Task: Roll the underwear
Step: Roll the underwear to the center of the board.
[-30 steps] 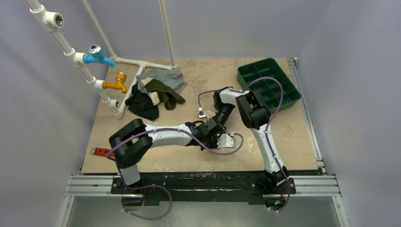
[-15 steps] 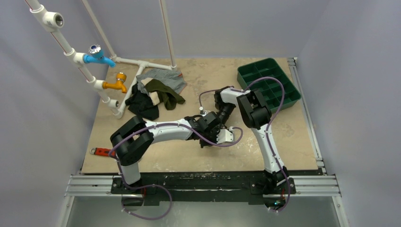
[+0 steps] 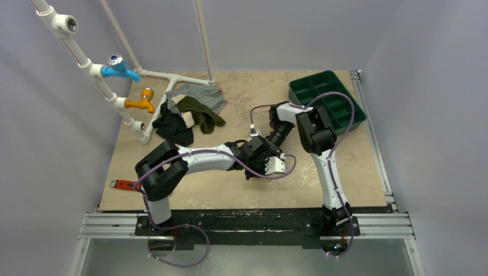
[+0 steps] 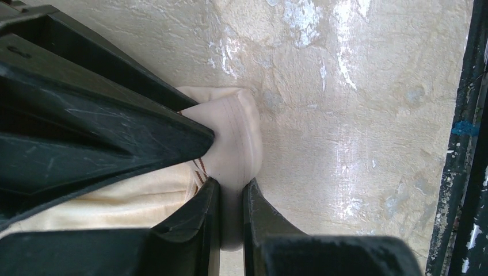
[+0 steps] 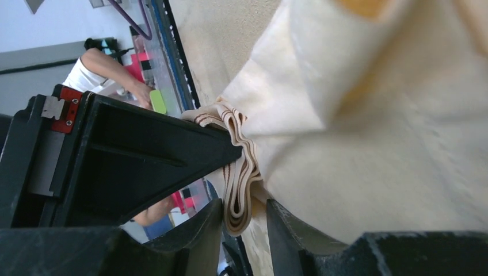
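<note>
The underwear [image 4: 233, 135], pale beige-peach cloth with a brown-striped band, lies bunched on the table between both grippers. In the left wrist view my left gripper [image 4: 232, 190] is shut on a fold of its pale edge, just above the table. In the right wrist view my right gripper [image 5: 244, 210] has its jaws close around the folded striped band [image 5: 239, 172], with the cloth body [image 5: 374, 115] spreading to the right. In the top view both grippers, left [image 3: 268, 161] and right [image 3: 263, 148], meet at the table's middle and hide the underwear.
A green compartment tray [image 3: 300, 92] stands at the back right, close to the right arm's elbow. A pile of dark, olive and grey striped garments [image 3: 190, 112] lies at the back left beside white pipes with a blue tap [image 3: 121, 69]. A red tool [image 3: 122, 184] lies front left.
The left gripper has barely moved, keeping its hold. The right arm's elbow has swung right toward the tray, its gripper staying against the left one.
</note>
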Available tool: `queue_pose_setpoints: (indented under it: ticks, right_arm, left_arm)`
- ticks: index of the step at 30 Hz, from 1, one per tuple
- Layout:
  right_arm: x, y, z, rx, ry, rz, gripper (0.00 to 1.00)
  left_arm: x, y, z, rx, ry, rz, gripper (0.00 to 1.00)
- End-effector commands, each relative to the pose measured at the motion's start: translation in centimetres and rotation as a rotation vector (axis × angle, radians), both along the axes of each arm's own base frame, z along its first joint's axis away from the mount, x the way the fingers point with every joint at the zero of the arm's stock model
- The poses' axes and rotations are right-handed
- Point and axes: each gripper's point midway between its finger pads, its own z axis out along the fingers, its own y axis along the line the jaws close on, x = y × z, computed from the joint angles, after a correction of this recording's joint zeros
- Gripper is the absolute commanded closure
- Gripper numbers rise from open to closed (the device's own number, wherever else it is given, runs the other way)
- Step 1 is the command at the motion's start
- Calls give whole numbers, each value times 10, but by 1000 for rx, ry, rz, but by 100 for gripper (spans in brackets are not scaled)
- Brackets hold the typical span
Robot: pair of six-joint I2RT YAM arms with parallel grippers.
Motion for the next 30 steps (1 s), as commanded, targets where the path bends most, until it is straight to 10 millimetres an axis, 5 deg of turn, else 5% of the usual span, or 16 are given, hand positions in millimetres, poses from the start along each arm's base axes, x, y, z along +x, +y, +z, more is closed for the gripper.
queue_pose_setpoints:
  ticks: [1,14,30]
  right_arm:
    - [44,-21,-29,38,-285,56,65]
    - [62,-52,1,37,-373,-27,64]
    - [72,-65,66,96,-636,-195,67]
  left_arm:
    - [-48,36,-44,164,206,-39,100]
    - [-43,33,-41,163,283,-11,100]
    - [-22,23,-21,120,677,112,100]
